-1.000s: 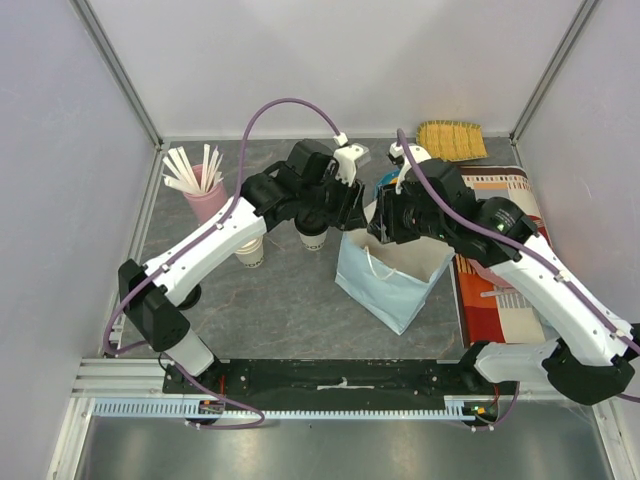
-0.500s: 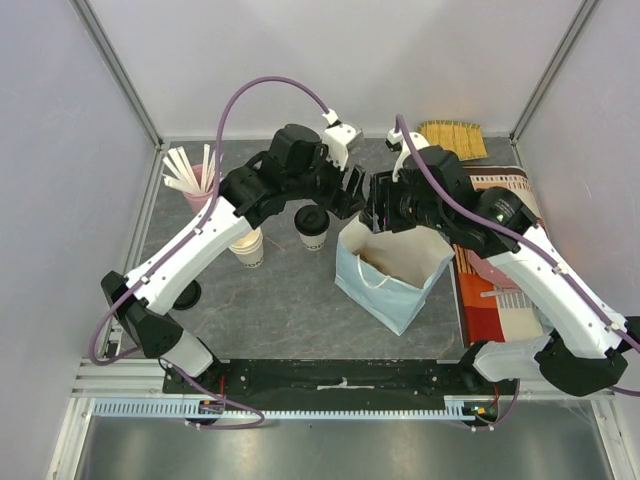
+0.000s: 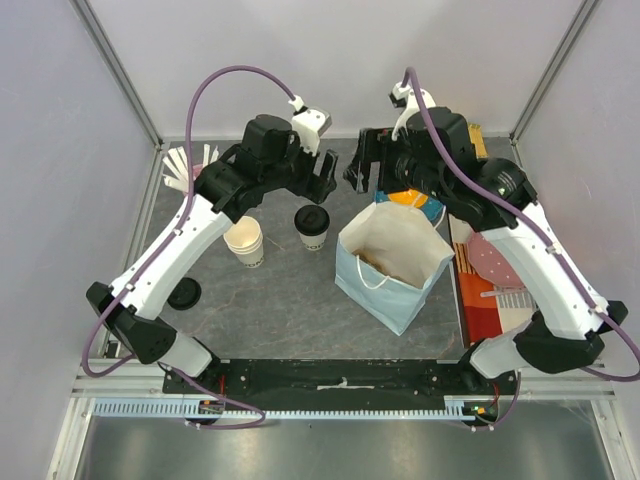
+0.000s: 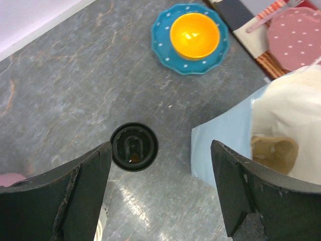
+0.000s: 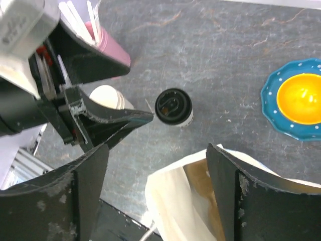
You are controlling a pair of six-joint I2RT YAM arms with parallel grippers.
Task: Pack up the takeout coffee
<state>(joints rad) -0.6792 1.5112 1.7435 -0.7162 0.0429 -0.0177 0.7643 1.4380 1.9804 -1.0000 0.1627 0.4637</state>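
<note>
Clearly see the takeout coffee (image 3: 312,226) standing upright on the grey table (image 3: 280,300), long axis vertical and black lid facing up. Note it between the stacked paper cups (image 3: 245,240) and the pale blue paper bag (image 3: 395,262), touching neither. Find the left gripper (image 4: 160,150) and the right gripper (image 5: 156,148) high above it, jaws spread wide, holding nothing.
</note>
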